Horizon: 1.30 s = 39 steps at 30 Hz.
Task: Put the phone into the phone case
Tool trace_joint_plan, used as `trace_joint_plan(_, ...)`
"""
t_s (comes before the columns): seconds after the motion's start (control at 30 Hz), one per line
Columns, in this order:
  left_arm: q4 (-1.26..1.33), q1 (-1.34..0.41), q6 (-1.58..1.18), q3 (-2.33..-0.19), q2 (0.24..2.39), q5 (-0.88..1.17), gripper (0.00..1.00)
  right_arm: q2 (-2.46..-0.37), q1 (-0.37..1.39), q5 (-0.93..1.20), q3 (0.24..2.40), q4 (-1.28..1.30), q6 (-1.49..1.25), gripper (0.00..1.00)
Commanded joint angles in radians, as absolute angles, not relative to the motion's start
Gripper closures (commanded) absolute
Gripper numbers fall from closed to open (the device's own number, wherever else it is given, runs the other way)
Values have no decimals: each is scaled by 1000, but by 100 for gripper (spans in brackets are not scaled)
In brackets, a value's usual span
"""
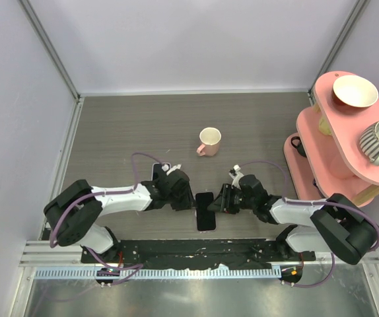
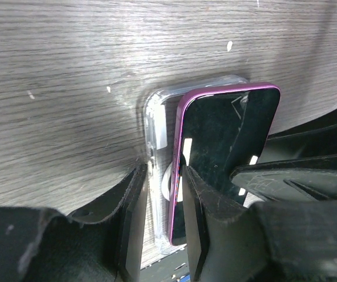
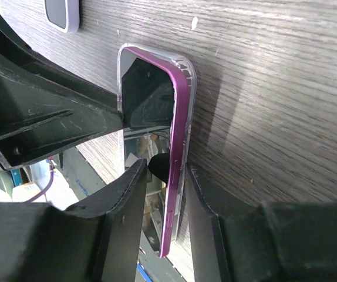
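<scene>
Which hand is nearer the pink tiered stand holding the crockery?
Right. The right hand sits at the purple-edged black phone's right edge, on the pink tiered stand's side; the left hand is at the phone's left edge, farther away.

I can read no text, label, brand, number or sign in any of my three views. The purple-edged phone with the black glass screen [image 2: 227, 141] shows me only reflections. The clear plastic phone case [image 2: 155, 117] around it carries no print I can make out.
</scene>
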<state>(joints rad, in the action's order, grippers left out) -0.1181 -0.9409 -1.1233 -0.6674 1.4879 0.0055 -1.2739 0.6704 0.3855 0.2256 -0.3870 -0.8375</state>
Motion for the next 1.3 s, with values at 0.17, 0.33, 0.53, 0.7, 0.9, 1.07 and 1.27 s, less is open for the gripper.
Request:
trace_joint_plan(0.17, 29, -945, -1195, -603, 1542, 84, 73, -1210, 699, 239, 235, -195, -842, 37)
trace_joint_plan(0.33, 31, -945, -1198, -585, 1505, 77, 68, -1160, 699, 201, 261, -130, -828, 35)
trace_joint_plan(0.53, 48, -945, -1186, -563, 1448, 43, 63, -1170, 699, 212, 259, -141, -834, 45)
trace_joint_plan(0.7, 63, -945, -1187, -558, 1462, 46, 63, -1206, 699, 210, 276, -138, -831, 48)
trace_joint_plan(0.9, 92, -945, -1187, -555, 1491, 52, 62, -1287, 712, 186, 281, -135, -841, 52)
trace_joint_plan(1.07, 104, -945, -1187, -555, 1508, 58, 63, -1322, 729, 170, 296, -121, -845, 51)
trace_joint_plan(1.27, 84, -945, -1187, -555, 1505, 52, 69, -1267, 741, 152, 328, -58, -836, 43)
